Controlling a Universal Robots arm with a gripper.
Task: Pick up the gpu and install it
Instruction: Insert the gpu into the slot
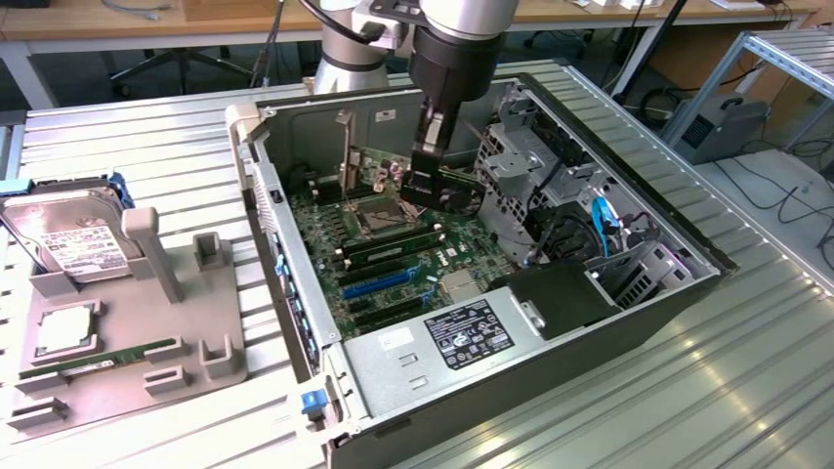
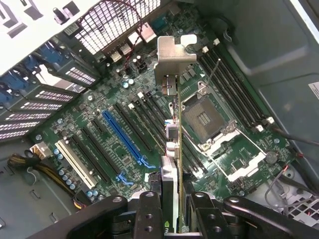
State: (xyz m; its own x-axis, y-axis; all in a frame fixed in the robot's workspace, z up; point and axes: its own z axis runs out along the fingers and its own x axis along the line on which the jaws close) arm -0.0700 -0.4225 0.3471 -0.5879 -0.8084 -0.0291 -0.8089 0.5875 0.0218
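My gripper [image 1: 428,156] reaches down into the open computer case [image 1: 548,342] and is shut on the gpu [image 1: 425,186], a thin dark card hanging upright over the motherboard [image 1: 391,256]. In the wrist view the gpu [image 2: 175,149] runs edge-on away from my gripper [image 2: 172,204], with its silver bracket [image 2: 172,57] at the far end. The card hovers above the board between the black slots and the CPU socket [image 2: 204,119], apart from the long blue slot [image 2: 122,139]. Both black fingers [image 2: 149,211] press on the card's middle.
A grey fixture tray [image 1: 183,342] on the exterior view's left holds a hard drive [image 1: 72,244], a processor [image 1: 62,332] and a green RAM stick [image 1: 98,360]. Drive cages [image 1: 521,166], a blue cable [image 1: 603,220] and the labelled power supply [image 1: 463,337] crowd the case.
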